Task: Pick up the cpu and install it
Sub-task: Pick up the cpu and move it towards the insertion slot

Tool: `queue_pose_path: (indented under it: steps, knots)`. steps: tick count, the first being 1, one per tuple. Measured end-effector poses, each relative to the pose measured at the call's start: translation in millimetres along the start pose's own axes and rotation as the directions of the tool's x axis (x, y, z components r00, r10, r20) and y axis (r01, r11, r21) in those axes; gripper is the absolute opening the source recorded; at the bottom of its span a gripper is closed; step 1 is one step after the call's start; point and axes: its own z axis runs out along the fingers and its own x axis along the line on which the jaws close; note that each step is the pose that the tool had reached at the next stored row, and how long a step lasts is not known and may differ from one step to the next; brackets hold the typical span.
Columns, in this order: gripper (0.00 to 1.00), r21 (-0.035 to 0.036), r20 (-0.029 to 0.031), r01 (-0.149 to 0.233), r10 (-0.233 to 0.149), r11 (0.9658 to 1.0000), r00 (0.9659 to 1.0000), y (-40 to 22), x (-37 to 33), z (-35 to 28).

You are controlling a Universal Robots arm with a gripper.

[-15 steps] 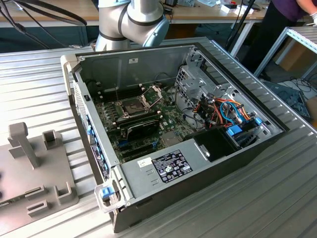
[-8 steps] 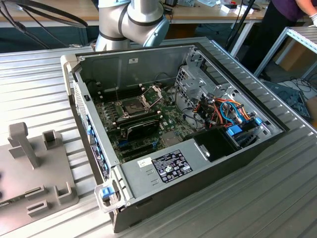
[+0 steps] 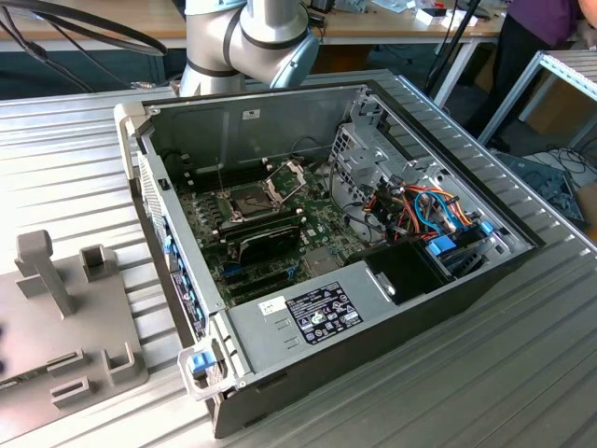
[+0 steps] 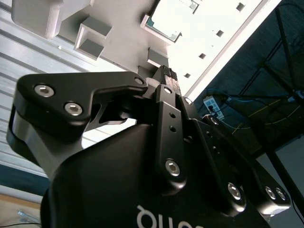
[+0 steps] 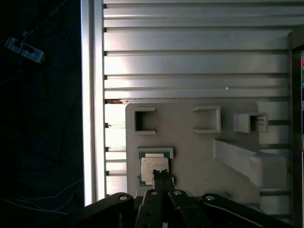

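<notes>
Both fingertips of my pincer [image 5: 161, 176] are pressed together on nothing, poised over the cpu [image 5: 151, 164] lying flat in its fixture plate [image 5: 190, 142] nest directly beneath them; a sound grasp, I judge, needs them parted and straddling opposite edges squarely.

A ribbed aluminium worktop [image 3: 504, 373] fills most of the exterior view. Behind it, a wooden desk [image 3: 392, 26] runs along the top edge, with black cables [image 3: 131, 35] looping in front of it at the upper left. At the upper right a person [image 3: 532, 23] in a purple top stands beside a grey metal frame [image 3: 569, 70]. In both wrist views a white power strip [image 5: 24, 49] [image 4: 212, 107] lies on the dark floor [image 5: 42, 142] off the worktop's edge.
</notes>
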Motion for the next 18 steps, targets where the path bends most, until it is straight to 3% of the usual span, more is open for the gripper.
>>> queue_pose_path:
  steps: [8,9,10,18]
  knots:
    - [0.11,0.0,0.0001,0.0,0.0,1.0,1.0,-0.1,0.0,0.0]
    - [0.36,0.0001,0.0,0.0,0.0,1.0,1.0,-0.2,0.0,0.0]
    - [0.42,0.0001,0.0,0.0,0.0,1.0,1.0,-0.3,0.0,0.0]
    - [0.42,0.0001,0.0,0.0,0.0,1.0,1.0,-0.4,0.0,1.9]
